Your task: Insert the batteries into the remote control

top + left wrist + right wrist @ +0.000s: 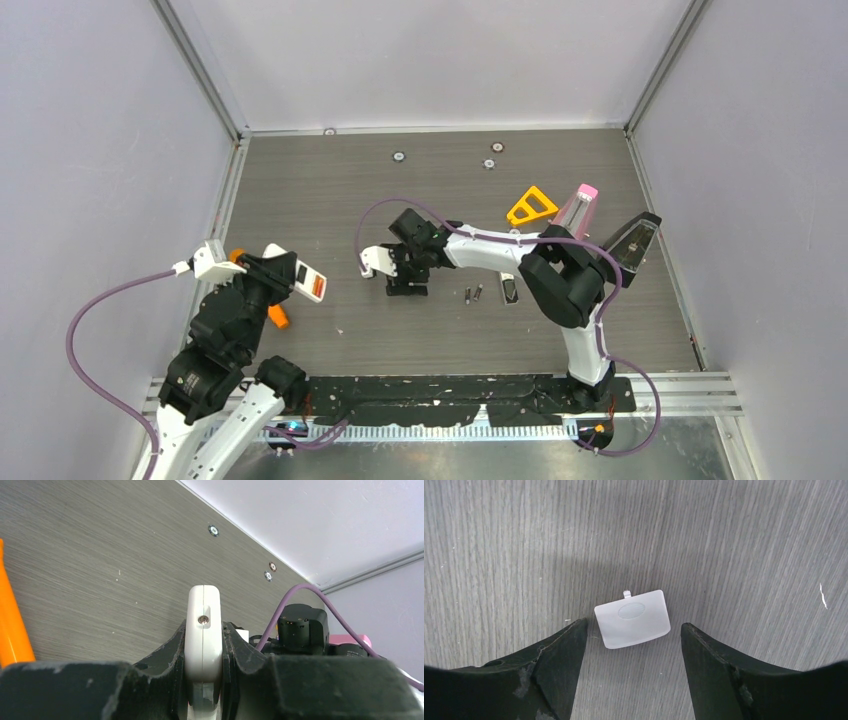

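**On the grey wood-grain surface (499, 540): one remote gripped, one cover straddled**

At the left, the left claw (203, 632) is clenched on the single remote control (202, 605). It is a smooth white plastic slab with rounded corners, held edge-up with one small screw showing. One glossy orange stick (10, 625) lies just left of it. Toward the middle, the right claw (635, 625) stands released, its two scuffed black fingers on either side of one thin white rounded-rectangle cover (631, 617) lying flat. Right of that, two slim dark cylindrical batteries (467, 294) lie side by side.
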`<move>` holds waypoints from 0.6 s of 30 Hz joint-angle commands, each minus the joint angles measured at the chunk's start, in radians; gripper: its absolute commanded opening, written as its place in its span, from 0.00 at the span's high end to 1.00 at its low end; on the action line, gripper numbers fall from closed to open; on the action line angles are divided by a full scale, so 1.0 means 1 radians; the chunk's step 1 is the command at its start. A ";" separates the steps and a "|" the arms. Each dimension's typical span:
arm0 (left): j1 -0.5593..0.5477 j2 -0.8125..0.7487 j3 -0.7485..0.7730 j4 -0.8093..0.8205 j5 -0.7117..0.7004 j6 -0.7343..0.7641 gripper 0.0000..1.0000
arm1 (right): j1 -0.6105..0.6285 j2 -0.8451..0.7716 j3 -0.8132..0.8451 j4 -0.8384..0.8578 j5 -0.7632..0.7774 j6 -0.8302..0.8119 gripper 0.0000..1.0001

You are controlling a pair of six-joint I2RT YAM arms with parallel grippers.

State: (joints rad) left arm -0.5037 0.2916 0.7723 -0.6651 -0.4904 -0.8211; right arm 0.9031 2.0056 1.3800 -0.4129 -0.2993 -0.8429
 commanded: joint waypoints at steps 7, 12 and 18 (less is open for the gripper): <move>0.004 -0.003 0.013 0.029 -0.033 0.017 1.00 | 0.007 0.022 -0.009 -0.053 -0.004 -0.031 0.54; 0.004 -0.005 0.003 0.034 -0.028 0.013 1.00 | 0.012 -0.021 -0.049 -0.017 0.030 -0.005 0.63; 0.004 -0.016 -0.021 0.042 -0.010 0.002 1.00 | 0.013 -0.119 -0.098 0.029 0.016 0.096 0.66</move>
State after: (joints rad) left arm -0.5037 0.2909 0.7650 -0.6643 -0.4965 -0.8104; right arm 0.9154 1.9717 1.3251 -0.3885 -0.2935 -0.8337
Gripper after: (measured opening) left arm 0.226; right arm 0.345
